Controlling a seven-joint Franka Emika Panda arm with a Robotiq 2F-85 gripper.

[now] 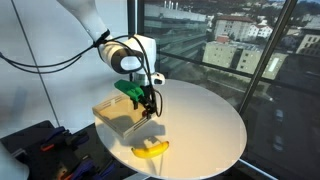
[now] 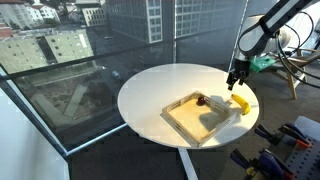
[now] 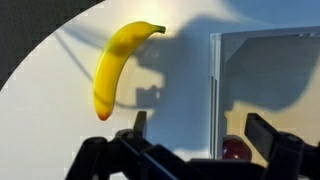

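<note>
Nearest the wrist camera, the tool (image 3: 195,140) hangs with its dark fingers spread wide and nothing between them. Just under its far finger, a small dark red round fruit (image 3: 233,149) sits inside the shallow square wooden tray (image 2: 200,118). Just outside the tray's wall lies the curved yellow banana (image 3: 115,64), flat on the round white table (image 1: 205,120) and apart from the tool. Any descent would probably need the fingers squared across the banana's narrow width, clear of the tray wall.

round white table (image 2: 160,85) by tall windows (image 1: 240,40), city buildings (image 2: 50,45) outside
</note>
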